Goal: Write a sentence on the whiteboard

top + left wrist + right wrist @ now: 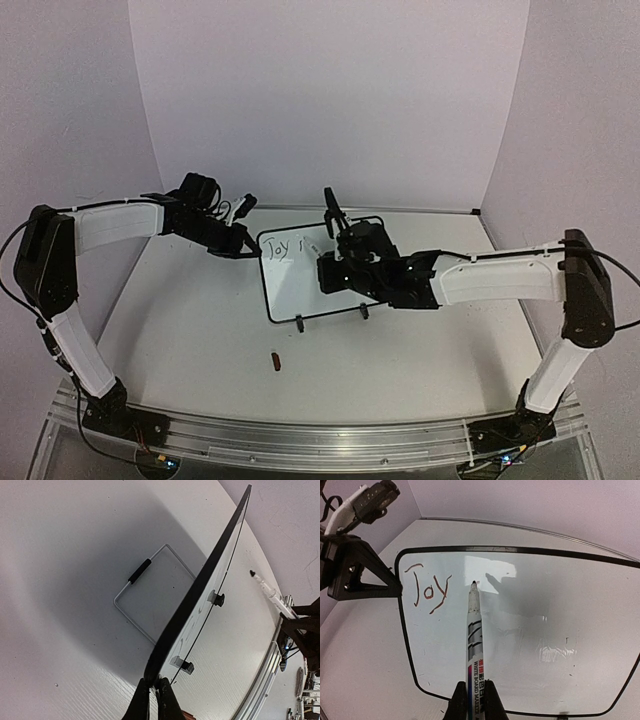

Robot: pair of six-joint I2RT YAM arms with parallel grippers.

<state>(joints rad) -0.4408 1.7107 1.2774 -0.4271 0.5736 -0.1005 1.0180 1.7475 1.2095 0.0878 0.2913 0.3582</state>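
White link shells [500, 282], black joints [586, 290], black jaws, thin black cables [10, 245].

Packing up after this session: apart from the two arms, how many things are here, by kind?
whiteboard: 1
marker: 1
wire stand: 1
small red-brown piece: 1
Total: 4

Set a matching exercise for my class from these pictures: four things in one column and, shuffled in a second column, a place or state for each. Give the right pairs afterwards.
Things
1. whiteboard
2. marker
3. left gripper
4. small red object

Places or states
A. lies loose on the table, nearer the arm bases than the board
B. shut on the board's edge
C. held in the right gripper, tip pointing at the board
D. has "Joy" written on it

Pairs: 1-D, 2-C, 3-B, 4-A
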